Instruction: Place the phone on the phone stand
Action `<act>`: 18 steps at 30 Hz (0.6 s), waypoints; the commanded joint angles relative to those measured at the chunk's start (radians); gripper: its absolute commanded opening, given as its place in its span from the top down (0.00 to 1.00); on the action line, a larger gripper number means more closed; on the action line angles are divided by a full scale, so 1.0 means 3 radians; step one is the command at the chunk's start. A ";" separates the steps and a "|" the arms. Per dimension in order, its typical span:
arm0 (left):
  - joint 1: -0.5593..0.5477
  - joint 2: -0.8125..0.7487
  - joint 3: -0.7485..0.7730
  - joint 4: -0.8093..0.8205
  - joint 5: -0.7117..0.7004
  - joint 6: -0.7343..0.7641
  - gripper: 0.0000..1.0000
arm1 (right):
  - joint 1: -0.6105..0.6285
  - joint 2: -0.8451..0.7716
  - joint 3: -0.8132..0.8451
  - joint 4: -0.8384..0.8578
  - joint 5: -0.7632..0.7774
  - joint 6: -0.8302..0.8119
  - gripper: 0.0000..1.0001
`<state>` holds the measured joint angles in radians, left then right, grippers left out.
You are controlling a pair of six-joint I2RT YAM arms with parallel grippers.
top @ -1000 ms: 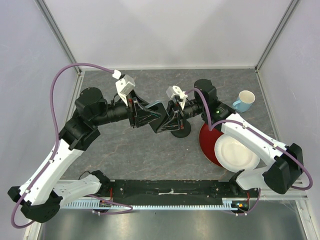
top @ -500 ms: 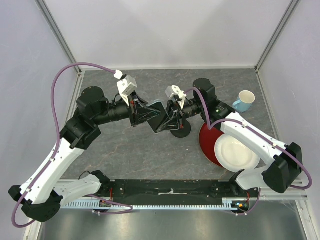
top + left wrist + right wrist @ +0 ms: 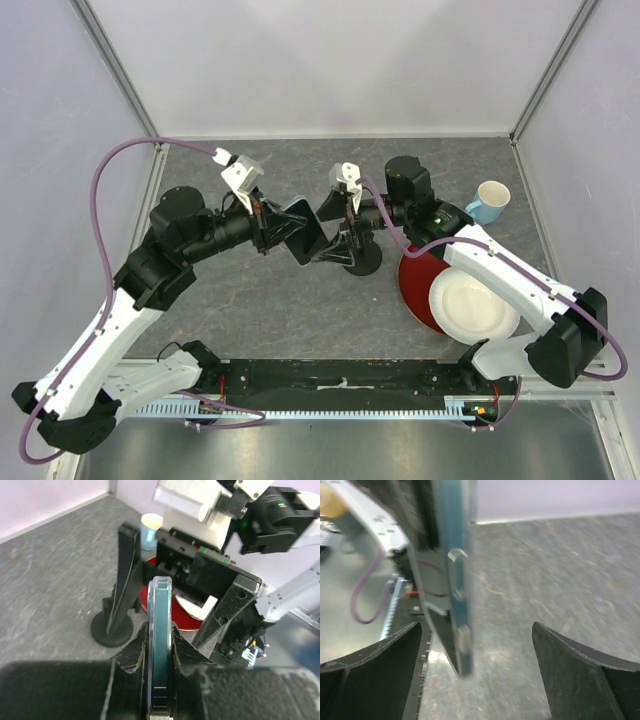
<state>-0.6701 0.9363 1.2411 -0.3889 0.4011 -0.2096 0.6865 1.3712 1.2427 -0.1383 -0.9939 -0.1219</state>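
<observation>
The phone [image 3: 303,230], a thin dark slab, hangs on edge above the table with my left gripper [image 3: 284,232] shut on it. In the left wrist view the phone [image 3: 160,625] stands edge-on, pinched between that gripper's [image 3: 160,647] two pads. My right gripper [image 3: 330,231] faces it from the right, open wide, its fingers apart from the phone. In the right wrist view the phone [image 3: 456,580] hangs between my right gripper's [image 3: 476,672] spread fingers, touching neither. The phone stand [image 3: 361,262], black with a round base [image 3: 112,629], sits on the table under the right gripper.
A red plate [image 3: 413,286] with a white plate [image 3: 472,306] on it lies right of the stand. A light blue mug with a white inside [image 3: 489,200] stands at the back right. Grey walls close in the back and both sides.
My right gripper has opened and let go of the phone. My left gripper has closed on the phone and carried it a little to the left and back.
</observation>
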 commanded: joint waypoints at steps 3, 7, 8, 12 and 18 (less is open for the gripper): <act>-0.0011 -0.0528 -0.0148 -0.0252 -0.1101 -0.0288 0.98 | 0.0003 -0.0291 -0.0193 -0.0051 0.1668 0.0328 0.02; -0.0016 -0.0860 -0.0409 -0.0289 -0.1458 -0.0319 0.98 | 0.0003 -0.0470 -0.0578 -0.0039 0.3101 0.1304 0.02; -0.0016 -0.0917 -0.0536 -0.0268 -0.1490 -0.0293 0.98 | -0.0008 -0.0526 -0.0619 -0.0131 0.3255 0.1524 0.02; -0.0016 -0.1132 -0.0808 -0.0136 -0.1501 -0.0217 0.98 | 0.0002 -0.0817 -0.1031 -0.0322 0.3537 0.1964 0.02; -0.0011 -0.1229 -0.1084 -0.0043 -0.1378 -0.0079 0.98 | 0.0003 -0.1119 -0.1289 -0.0490 0.4396 0.2170 0.02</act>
<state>-0.6701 0.5850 0.9512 -0.4999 -0.0067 -0.2604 0.6838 1.0752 0.8547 -0.2611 0.0891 0.4202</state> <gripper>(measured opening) 0.173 0.982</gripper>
